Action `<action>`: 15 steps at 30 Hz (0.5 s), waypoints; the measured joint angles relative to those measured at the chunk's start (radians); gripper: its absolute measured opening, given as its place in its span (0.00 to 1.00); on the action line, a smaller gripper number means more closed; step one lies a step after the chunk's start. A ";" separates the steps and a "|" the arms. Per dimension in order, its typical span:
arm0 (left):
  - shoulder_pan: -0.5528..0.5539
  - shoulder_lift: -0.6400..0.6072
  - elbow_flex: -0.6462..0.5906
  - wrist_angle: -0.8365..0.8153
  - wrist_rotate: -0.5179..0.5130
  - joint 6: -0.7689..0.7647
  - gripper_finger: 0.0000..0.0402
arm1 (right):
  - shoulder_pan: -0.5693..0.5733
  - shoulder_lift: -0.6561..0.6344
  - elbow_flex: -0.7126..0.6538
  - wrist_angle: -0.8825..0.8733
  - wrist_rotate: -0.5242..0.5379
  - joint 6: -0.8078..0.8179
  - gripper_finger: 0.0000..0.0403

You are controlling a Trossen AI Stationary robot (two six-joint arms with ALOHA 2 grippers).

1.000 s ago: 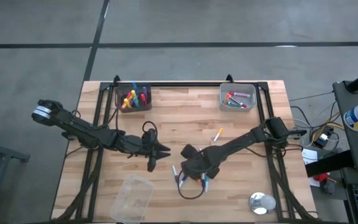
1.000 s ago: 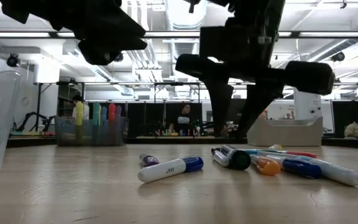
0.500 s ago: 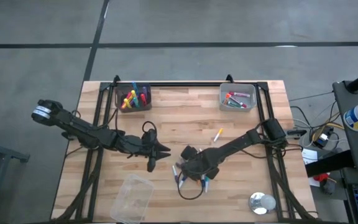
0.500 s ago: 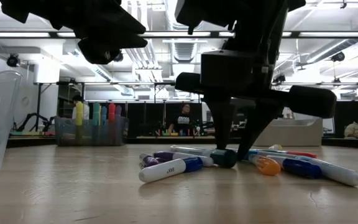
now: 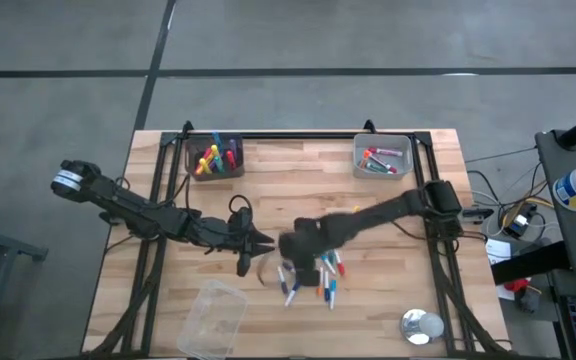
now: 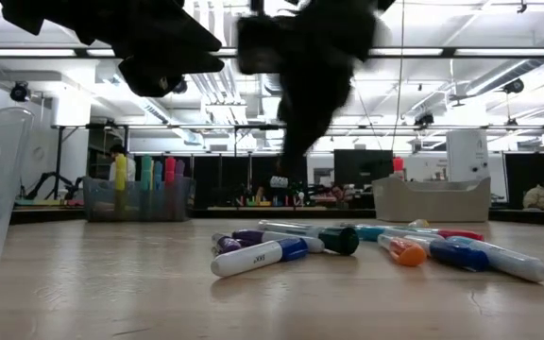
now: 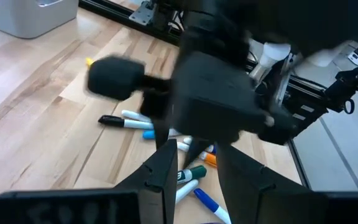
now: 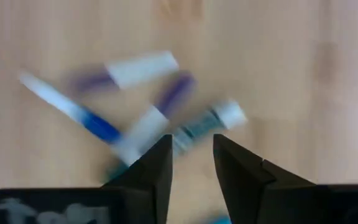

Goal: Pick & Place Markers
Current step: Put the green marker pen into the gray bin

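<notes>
Your right gripper (image 5: 303, 245) hangs above the loose markers (image 5: 313, 280) with a narrow gap between its fingers (image 8: 157, 168) and nothing in it. Those markers lie scattered mid-table, toward the front edge. Your left gripper (image 5: 258, 243) waits just beside, its fingers (image 7: 166, 171) slightly apart, empty too.
</notes>
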 joint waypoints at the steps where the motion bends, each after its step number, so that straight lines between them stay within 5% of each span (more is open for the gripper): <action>1: 0.000 0.000 0.000 0.000 0.000 0.000 0.26 | -0.015 0.000 0.000 0.043 -0.080 0.059 0.30; 3: 0.000 0.000 0.000 0.000 0.002 -0.001 0.26 | -0.030 0.004 -0.006 0.081 -0.125 0.174 0.32; 15: -0.008 0.000 0.000 -0.003 0.007 -0.007 0.26 | -0.013 0.058 -0.013 0.093 0.020 0.469 0.36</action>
